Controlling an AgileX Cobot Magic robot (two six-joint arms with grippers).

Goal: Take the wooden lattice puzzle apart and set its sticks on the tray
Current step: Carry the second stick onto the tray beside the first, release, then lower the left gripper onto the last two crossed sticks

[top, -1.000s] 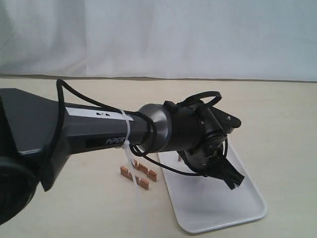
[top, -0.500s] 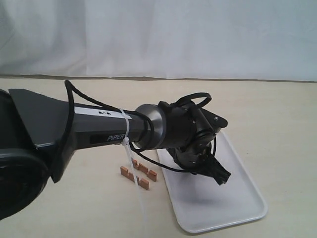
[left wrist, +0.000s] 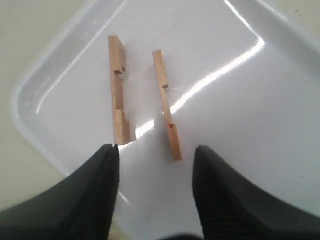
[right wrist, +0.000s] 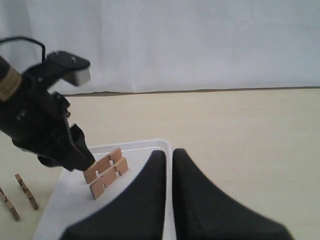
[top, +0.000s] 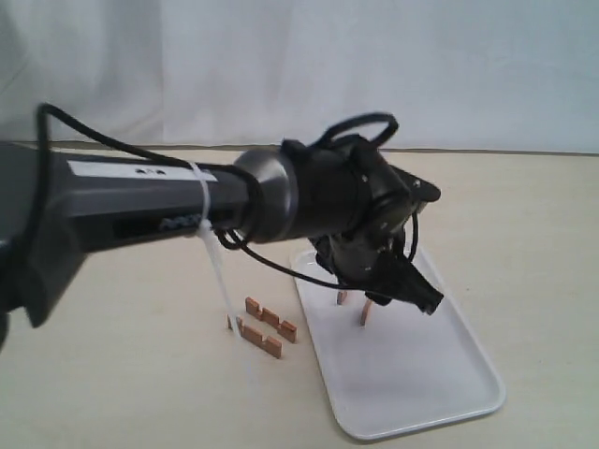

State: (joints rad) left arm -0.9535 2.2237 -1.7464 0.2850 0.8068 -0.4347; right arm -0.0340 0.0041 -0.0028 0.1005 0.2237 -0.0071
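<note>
No hash-shaped lattice shows; the sticks lie apart. Two notched reddish-brown sticks (left wrist: 117, 95) (left wrist: 166, 105) stand on edge side by side in the white tray (left wrist: 240, 100), near its far left corner (top: 342, 297) (top: 365, 313). My left gripper (left wrist: 156, 150) hangs open just above and behind them with nothing between its fingers (top: 421, 295). Two more sticks (top: 270, 318) (top: 255, 337) lie parallel on the table just left of the tray (top: 412, 393). The right gripper (right wrist: 168, 152) is shut and empty, away from the tray, facing the tray sticks (right wrist: 106, 172).
The beige table (top: 524, 234) stretches to a white backdrop (top: 281, 65). The left arm's dark body (top: 140, 210) and its looped cable (top: 360, 126) cross the left and middle of the exterior view, over part of the tray.
The left arm has risen and its gripper has lifted off the tray. A second stick now shows on the tray beside the first.
</note>
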